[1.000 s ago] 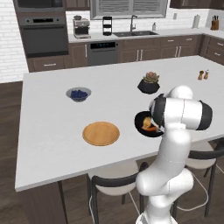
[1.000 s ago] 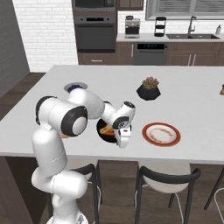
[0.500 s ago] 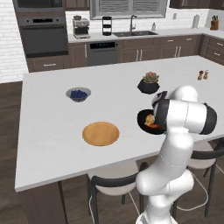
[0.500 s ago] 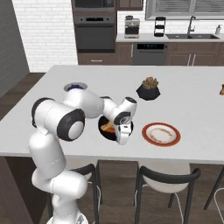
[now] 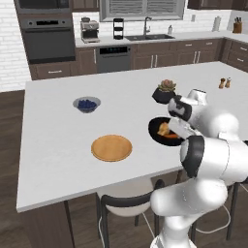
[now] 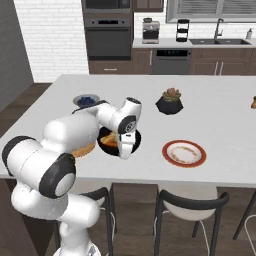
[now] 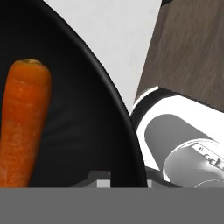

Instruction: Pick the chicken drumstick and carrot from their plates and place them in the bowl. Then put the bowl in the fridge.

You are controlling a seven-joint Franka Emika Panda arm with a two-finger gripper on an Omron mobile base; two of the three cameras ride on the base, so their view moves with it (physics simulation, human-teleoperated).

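The glossy black bowl (image 5: 158, 129) is held up off the island near its front edge. In it lie the orange carrot (image 7: 24, 122) and the golden-tan chicken drumstick (image 5: 163, 128). My gripper (image 6: 125, 151) reaches down over the bowl's (image 6: 134, 138) near rim and is shut on it. In the hand view the rim (image 7: 124, 131) runs down between my fingertips. The wooden plate (image 5: 111, 147) lies bare to the bowl's left. The white plate with a red rim (image 6: 184, 153) lies bare to its right. The fridge is out of view.
A small grey bowl of blueberries (image 5: 86, 104) and a dark pot with a succulent (image 5: 164, 92) stand farther back on the island. Salt and pepper shakers (image 5: 224, 83) are at the far right. Stools (image 6: 190, 200) stand under the front edge.
My jaws have closed on the bowl's rim. The bowl has moved up and left with the food in it; the plates have stayed put.
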